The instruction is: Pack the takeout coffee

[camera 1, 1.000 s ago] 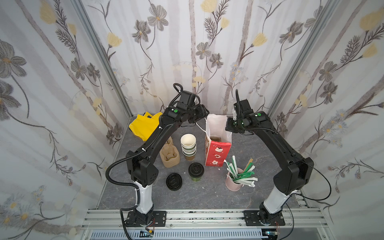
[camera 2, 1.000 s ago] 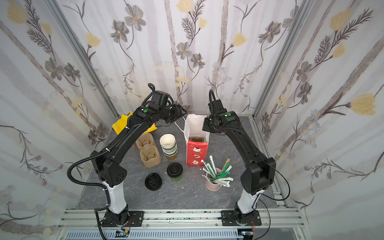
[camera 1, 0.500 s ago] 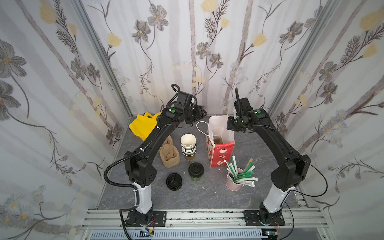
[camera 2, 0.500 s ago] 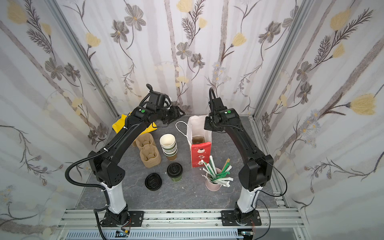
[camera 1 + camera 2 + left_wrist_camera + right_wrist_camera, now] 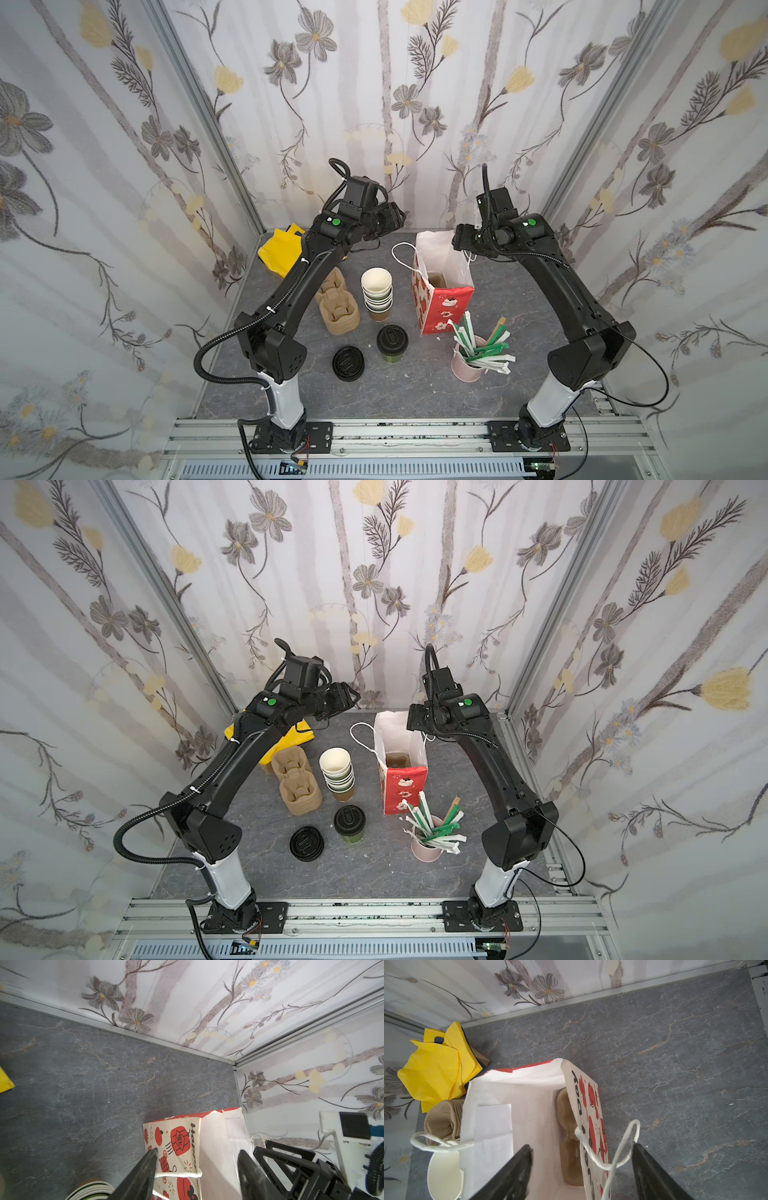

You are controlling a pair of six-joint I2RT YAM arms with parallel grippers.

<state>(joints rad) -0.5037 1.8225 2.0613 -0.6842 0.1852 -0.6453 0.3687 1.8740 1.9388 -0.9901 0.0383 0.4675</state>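
Item: takeout coffee (image 5: 392, 344), olive paper cup with a black lid
Location: upright on worktop (image 5: 374, 401), near paper gift bag (image 5: 441, 291)
Handling: probably light and crushable; grip mid-wall, below the lid
Left end effector (image 5: 197, 1154): released, empty
Right end effector (image 5: 581, 1147): released, empty

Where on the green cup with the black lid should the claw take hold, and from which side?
Probably the green paper wall just under the lid of the lidded coffee cup, approached level from the robot's side. It stands upright; the lid stack sits close on its left and the nested cups stand behind it.
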